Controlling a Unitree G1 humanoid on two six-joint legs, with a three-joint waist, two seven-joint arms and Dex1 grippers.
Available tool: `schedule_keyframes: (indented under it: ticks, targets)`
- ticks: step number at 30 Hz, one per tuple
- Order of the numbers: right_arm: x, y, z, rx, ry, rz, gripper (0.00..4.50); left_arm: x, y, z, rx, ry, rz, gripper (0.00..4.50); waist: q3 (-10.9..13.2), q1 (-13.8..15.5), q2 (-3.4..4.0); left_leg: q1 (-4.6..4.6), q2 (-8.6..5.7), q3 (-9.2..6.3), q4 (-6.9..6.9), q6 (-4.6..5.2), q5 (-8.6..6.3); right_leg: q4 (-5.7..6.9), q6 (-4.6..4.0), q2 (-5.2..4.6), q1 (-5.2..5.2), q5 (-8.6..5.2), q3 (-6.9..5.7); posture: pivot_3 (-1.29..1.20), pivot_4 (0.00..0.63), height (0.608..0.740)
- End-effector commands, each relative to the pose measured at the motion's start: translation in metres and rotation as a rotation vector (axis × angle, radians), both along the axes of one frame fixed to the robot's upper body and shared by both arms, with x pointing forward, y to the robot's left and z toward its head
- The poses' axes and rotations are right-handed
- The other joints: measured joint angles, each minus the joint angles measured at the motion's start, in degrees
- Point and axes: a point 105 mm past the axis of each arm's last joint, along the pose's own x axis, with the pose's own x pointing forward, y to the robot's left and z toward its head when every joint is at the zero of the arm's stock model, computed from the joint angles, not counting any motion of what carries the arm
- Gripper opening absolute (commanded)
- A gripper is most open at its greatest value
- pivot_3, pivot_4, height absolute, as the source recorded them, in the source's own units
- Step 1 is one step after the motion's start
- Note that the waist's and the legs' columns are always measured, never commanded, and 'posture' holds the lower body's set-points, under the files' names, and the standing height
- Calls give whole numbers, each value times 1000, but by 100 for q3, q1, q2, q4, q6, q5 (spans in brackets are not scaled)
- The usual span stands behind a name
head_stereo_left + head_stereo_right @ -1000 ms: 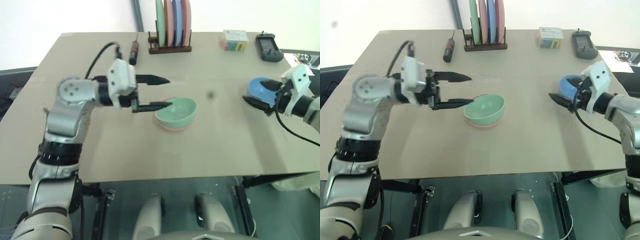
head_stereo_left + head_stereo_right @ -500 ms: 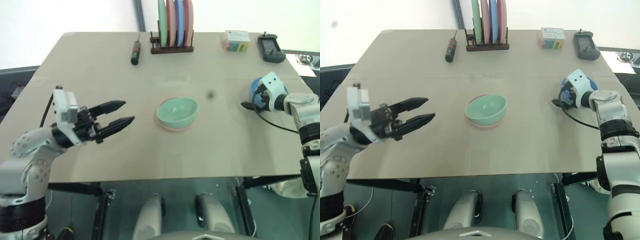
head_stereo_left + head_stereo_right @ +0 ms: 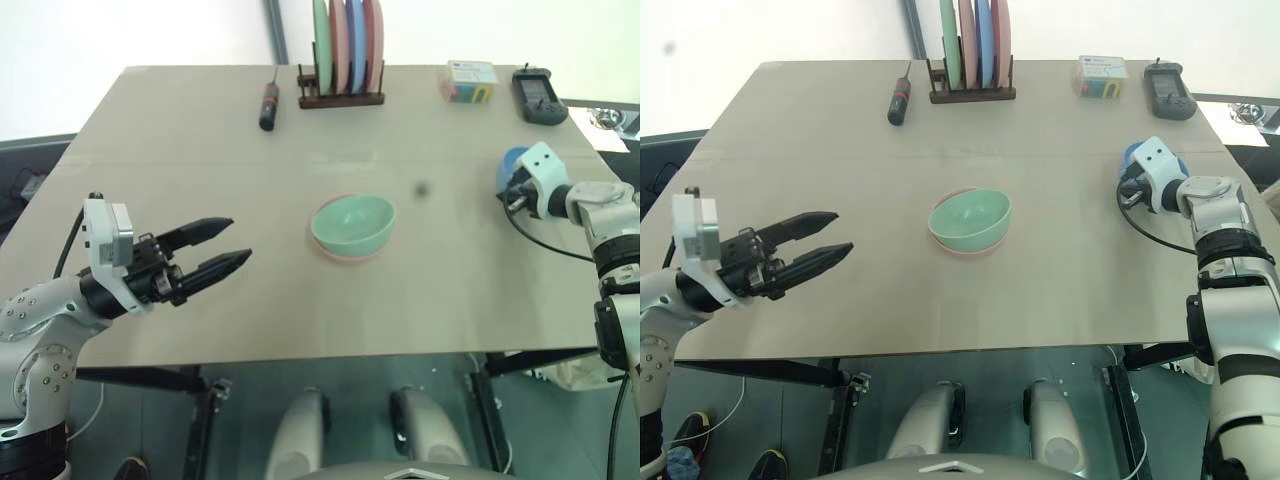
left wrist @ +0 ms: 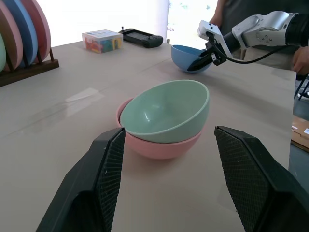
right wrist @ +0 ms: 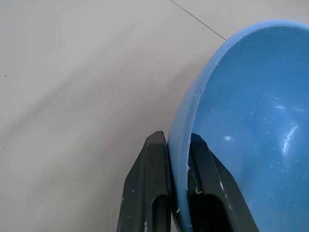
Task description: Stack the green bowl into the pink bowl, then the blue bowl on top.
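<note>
Pale tan and mostly bare, the surface (image 3: 200,140) under your arms carries everything.

Your right hand (image 5: 177,159) is pinched shut on the near rim of the small round sky-blue plastic bowl (image 4: 190,57), one finger (image 5: 153,179) outside the wall and one inside. That bowl sits near the right edge of the surface. It is a thin pinch on a smooth, curved wall, so I judge the bowl could swing or slip out when lifted. If it tips, it may land crooked on the stack.

Your left hand (image 3: 218,248) hangs wide open and empty over the left side, well apart from the bowls.

At the middle, the small round mint-green plastic bowl (image 3: 353,223) already sits nested in the small round salmon-pink plastic bowl (image 4: 159,147). A hard or off-centre drop could shove that pair along the surface.
</note>
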Motion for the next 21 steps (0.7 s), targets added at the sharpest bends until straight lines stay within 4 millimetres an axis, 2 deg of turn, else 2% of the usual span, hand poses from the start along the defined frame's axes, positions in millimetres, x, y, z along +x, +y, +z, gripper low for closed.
schedule_keyframes:
  ticks: [1,4,7,9,10,14,19,21]
  targets:
    - [-4,27,39,-66,-129,204,28,-1,0,10,34,-48,-28,3138,1,1,1,0,0,0,0,0,0,0,0,0,-1,0,0,0,150,740]
    - [-25,77,70,-23,-210,458,28,3,4,10,39,-48,-23,3138,8,-14,13,0,1,2,-4,0,0,1,1,0,-5,0,2,0,150,740]
    - [-67,140,101,32,-254,757,28,9,8,11,53,-56,-27,3138,10,-9,17,2,8,2,-6,0,0,3,1,6,-6,0,2,0,150,740]
    - [-100,178,110,49,-258,948,28,13,11,12,65,-65,-41,3138,10,-9,18,0,9,1,-8,0,0,3,0,7,-9,0,1,0,150,740]
    - [-112,191,111,53,-255,1008,28,14,12,11,71,-65,-49,3138,9,-5,16,0,11,-1,-9,0,0,4,0,8,-10,0,-1,0,150,740]
    - [-138,218,104,40,-228,1143,28,20,14,11,80,-71,-67,3138,7,60,13,-2,9,-8,-5,0,-1,-1,0,5,-2,-1,-13,0,150,740]
    - [-150,233,91,-29,-196,1224,28,24,15,11,93,-77,-78,3138,5,67,9,-3,6,-9,0,-1,0,-2,-1,1,-1,-1,-16,0,150,740]
    - [-145,238,90,-44,-209,1210,603,23,15,8,96,-74,-81,3138,5,44,9,-3,7,-9,-3,-1,0,0,-1,2,-3,-1,-17,0,150,740]
